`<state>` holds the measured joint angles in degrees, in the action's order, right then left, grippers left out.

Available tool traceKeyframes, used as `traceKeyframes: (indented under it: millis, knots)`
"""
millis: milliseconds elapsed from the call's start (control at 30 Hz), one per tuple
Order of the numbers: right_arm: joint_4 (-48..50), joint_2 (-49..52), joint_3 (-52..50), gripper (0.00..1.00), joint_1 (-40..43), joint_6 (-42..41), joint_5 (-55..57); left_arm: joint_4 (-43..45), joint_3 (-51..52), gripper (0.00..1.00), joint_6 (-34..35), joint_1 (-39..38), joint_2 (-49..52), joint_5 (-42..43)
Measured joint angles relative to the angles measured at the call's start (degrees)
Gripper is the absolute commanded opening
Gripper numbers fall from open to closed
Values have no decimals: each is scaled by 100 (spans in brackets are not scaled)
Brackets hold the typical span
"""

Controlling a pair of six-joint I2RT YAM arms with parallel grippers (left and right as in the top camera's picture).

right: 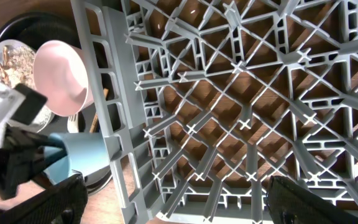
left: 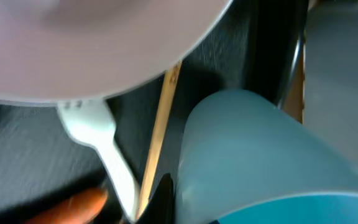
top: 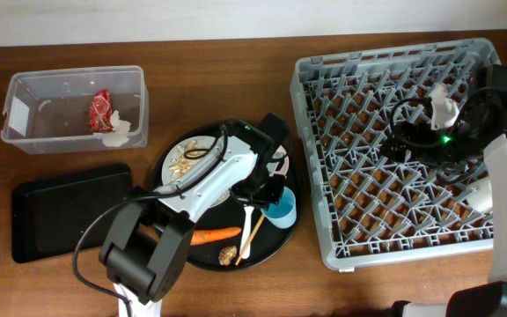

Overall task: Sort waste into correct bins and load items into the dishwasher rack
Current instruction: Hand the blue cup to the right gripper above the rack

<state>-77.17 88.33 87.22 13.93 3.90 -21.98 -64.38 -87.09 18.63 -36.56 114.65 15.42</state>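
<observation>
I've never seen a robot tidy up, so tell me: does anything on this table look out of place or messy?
Nothing looks broken or spilled. The oddity: an orange carrot and a small brown lump lie loose on the round black tray, beside the white plastic fork and wooden chopstick, food among cutlery.

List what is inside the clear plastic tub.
A red crinkled wrapper and a crumpled white tissue lie at the right end of the clear tub. Whatever lies beneath them is hidden.
</observation>
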Motion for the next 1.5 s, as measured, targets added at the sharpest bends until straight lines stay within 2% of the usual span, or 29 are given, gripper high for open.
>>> traceKeyframes:
  millis: [67,233,333,400,533,700,833,1100,1300,1367,1400,1500]
  knots:
    - [0,0,0,100,0,7,2,-306,-291,0,-59,96,0,0]
    - [2,0,0,99,0,63,42,-809,-1266,0,-457,883,-289,249]
    - [0,0,0,98,0,376,-201,-426,-1631,0,-903,1482,-612,1121]
    - [11,2,0,99,0,852,-785,129,-1720,0,-1255,1880,-758,2223]
    - [9,79,0,99,-31,1915,-2308,625,-1731,0,-1567,2168,-745,3875]
    - [118,238,0,99,-369,2850,-3821,708,-1731,0,-1740,2116,-732,5042]
    - [632,260,0,99,-870,3241,-4662,710,-1733,0,-1808,2050,-730,5744]
    - [1410,260,0,99,-1368,3405,-5949,695,-1733,0,-1867,2046,-728,6137]
    - [1707,262,0,99,-1663,3412,-6334,684,-1733,0,-1867,1993,-728,6231]
    - [1751,262,0,90,-1718,3407,-6365,682,-1731,0,-1867,1928,-728,6245]
    - [1764,264,0,79,-1742,3410,-6367,682,-1733,0,-1867,1893,-728,6249]
    - [1803,271,0,57,-1746,3401,-6312,669,-1733,0,-1888,1827,-730,6336]
